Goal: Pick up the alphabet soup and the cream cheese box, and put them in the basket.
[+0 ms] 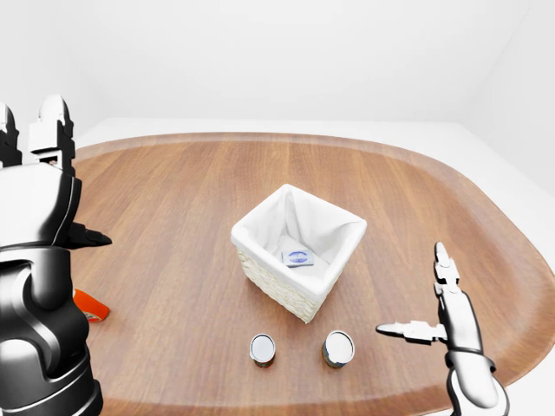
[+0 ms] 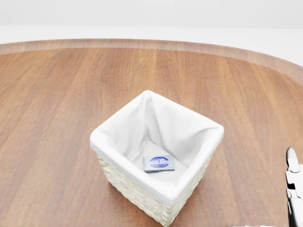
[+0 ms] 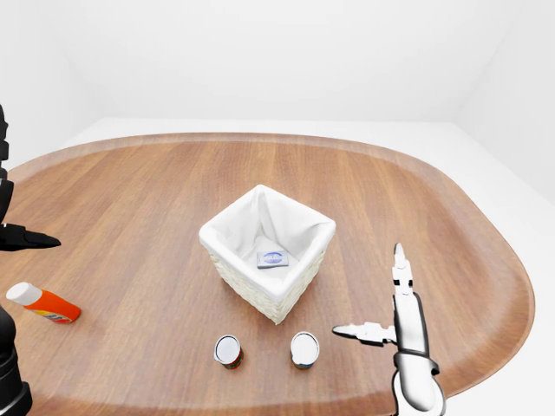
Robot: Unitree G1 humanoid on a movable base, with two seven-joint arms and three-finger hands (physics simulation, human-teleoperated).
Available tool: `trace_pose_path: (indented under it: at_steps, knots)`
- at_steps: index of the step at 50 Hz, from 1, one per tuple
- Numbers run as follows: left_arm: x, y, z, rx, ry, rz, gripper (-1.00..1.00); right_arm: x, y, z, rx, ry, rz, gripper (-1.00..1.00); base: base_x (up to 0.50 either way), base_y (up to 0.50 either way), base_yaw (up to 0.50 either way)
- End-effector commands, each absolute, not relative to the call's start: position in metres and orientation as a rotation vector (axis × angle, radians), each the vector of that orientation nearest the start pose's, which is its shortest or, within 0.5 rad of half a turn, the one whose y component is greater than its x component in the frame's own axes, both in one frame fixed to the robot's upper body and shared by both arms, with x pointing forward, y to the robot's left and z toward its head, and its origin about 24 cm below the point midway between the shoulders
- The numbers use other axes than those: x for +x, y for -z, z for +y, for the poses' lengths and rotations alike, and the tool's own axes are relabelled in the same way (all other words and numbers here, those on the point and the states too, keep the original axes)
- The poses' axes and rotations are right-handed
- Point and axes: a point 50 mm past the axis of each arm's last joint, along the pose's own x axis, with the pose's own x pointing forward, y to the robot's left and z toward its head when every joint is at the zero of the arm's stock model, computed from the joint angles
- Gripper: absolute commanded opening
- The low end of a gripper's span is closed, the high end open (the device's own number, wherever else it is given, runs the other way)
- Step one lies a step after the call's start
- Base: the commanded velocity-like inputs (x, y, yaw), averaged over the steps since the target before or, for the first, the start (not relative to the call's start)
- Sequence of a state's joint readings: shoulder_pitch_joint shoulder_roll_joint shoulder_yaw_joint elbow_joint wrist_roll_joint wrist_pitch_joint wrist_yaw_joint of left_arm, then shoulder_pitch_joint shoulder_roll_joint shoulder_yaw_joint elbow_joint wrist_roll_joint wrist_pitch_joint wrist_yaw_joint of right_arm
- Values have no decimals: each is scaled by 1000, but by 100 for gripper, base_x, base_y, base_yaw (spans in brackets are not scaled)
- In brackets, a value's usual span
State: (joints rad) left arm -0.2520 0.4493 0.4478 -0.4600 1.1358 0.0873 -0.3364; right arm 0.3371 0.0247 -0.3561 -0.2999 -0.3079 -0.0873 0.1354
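The white lined basket (image 1: 299, 299) stands mid-table. The cream cheese box (image 2: 158, 163), small and blue-grey, lies flat on the basket's floor. Two small cans stand upright below the basket in the left-eye view: a left can (image 1: 262, 349) and a right can (image 1: 338, 348). I cannot tell which one is the alphabet soup. My right hand (image 1: 418, 295) is open and empty, to the right of the right can and apart from it. My left hand (image 1: 76, 173) is open and empty, raised at the left edge, far from the cans.
An orange bottle with a white cap (image 3: 43, 303) lies on its side at the table's left. The oval wooden table (image 1: 191, 191) has its rim close below the cans, with white floor and walls around it.
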Motion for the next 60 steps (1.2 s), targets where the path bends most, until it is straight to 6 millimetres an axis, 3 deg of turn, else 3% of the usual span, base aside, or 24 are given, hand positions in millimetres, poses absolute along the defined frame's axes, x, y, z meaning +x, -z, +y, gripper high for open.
trace_pose_path:
  at_steps: [1,8,20,33,42,60]
  knots:
    - [233,-241,271,1523,-583,-217,100,158,-38,-238,-376,185,112,100,0,0,0]
    - [234,-240,272,1520,-584,-217,100,152,-24,-234,-314,80,179,100,0,0,0]
    - [233,-240,272,1526,-588,-215,100,141,-27,-235,-184,-8,148,100,0,0,0]
    - [234,-238,272,1525,-596,-216,100,138,-21,-232,-181,-31,182,100,0,0,0]
    - [233,-239,272,1528,-595,-215,100,134,-3,-228,-188,-62,275,100,0,0,0]
    - [233,-239,271,1530,-590,-213,100,126,15,-220,-204,-131,376,100,0,0,0]
